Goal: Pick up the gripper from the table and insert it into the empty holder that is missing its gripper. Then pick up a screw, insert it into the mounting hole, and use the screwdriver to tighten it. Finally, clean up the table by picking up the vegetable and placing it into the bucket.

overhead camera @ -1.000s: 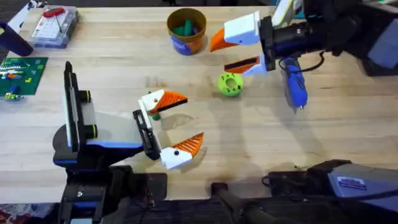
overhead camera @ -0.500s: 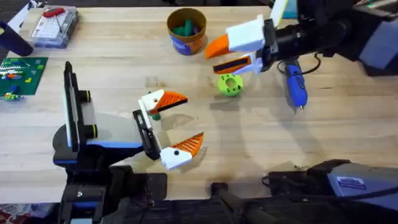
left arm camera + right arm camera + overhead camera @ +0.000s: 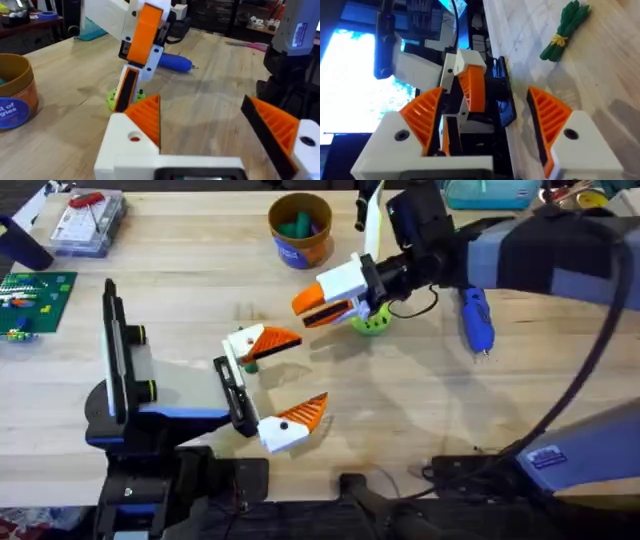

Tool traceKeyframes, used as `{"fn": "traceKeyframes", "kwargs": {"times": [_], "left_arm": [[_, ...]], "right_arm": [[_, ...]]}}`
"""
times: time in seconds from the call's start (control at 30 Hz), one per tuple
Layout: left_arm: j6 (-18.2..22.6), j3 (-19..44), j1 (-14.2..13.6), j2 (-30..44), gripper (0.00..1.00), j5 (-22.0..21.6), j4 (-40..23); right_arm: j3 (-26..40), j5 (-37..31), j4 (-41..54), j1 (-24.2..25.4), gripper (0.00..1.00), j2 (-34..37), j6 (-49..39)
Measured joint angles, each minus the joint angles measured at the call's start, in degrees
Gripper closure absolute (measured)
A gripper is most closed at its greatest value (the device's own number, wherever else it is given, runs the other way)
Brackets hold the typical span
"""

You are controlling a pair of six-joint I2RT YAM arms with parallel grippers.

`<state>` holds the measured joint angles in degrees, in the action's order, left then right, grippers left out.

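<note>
Right end effector (image 3: 312, 308): I had reached across to the middle of the worktop (image 3: 420, 410); my two white-and-orange fingers (image 3: 422, 120) stood spread apart with nothing between them.
Left end effector: it was released.
Vegetable (image 3: 376, 324): it lay flat on the worktop, mostly hidden by my left end effector from overhead. In the left wrist view one finger tip was in front of the lime-green round piece, not the vegetable, and high above the worktop.
Holder: it had two fingers, one at each end.
Screwdriver (image 3: 475, 320): it lay on the worktop to the right of the vegetable, thin tip toward the near side.
Bucket (image 3: 300, 228): it stood upright at the far side, well apart from the vegetable, with dark green pieces inside.
</note>
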<state>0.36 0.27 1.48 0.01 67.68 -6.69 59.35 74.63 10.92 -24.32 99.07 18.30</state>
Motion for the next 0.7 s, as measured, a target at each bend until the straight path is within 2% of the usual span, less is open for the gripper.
{"fn": "traceKeyframes", "kwargs": {"times": [0.2, 0.7], "left_arm": [[0.02, 0.0, 0.0, 0.0, 0.01, -0.28, 0.02], [0.0, 0.0, 0.0, 0.0, 0.01, -0.87, 0.12]], "right_arm": [[-0.02, 2.24, -0.1, -0.28, 0.01, 0.36, -1.73], [-0.02, 3.08, -0.08, -4.69, 0.007, 2.2, -0.48]]}}
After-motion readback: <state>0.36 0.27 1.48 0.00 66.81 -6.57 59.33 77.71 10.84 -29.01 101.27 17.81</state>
